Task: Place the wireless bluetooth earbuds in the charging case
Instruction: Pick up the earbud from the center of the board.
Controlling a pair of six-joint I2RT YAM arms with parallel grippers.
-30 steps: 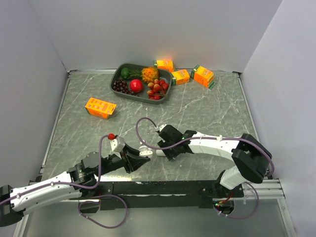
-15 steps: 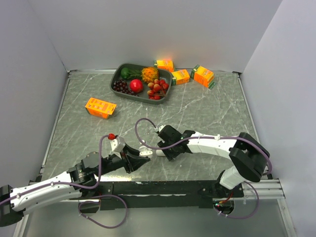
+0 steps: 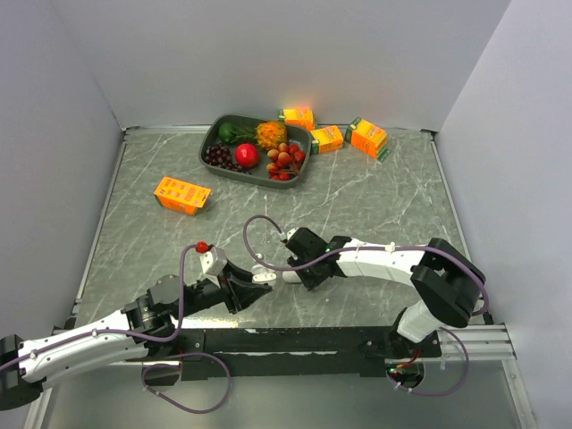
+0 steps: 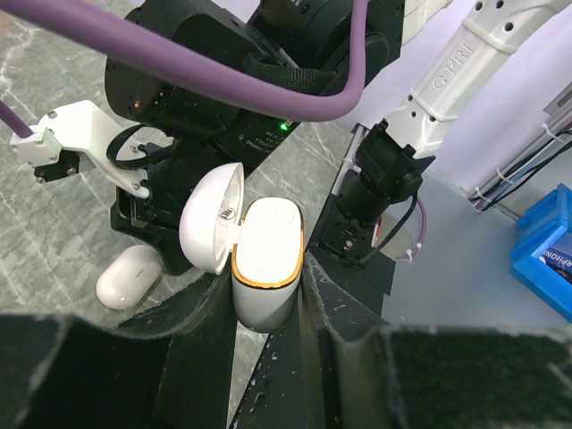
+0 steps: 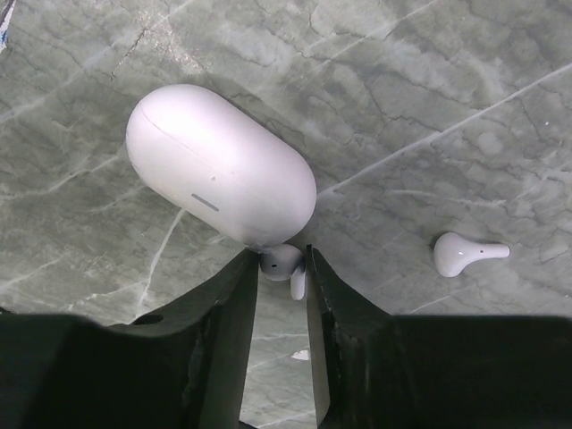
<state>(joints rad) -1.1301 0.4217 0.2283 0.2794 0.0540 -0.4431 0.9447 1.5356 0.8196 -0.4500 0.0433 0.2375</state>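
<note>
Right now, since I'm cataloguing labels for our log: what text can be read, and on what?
"PRI", only partly legible: white arm link.
"HON", cut off at the frame edge: blue box.
Print inside the lid of the charging case: too small to read.
Orange cartons: print too blurred.

Left pincer (image 4: pixel 268 295) clamped; right pincer (image 5: pixel 281 268) points down, pinched nearly together.

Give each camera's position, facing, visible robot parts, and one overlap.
Top external: above and behind, looking down on the table; left arm and right arm show.
Left wrist: faces along the left pincer, shut on the open charging case.
Right wrist: looks down past the right pincer at an earbud.
Shared: both wrist views show the closed case.
</note>
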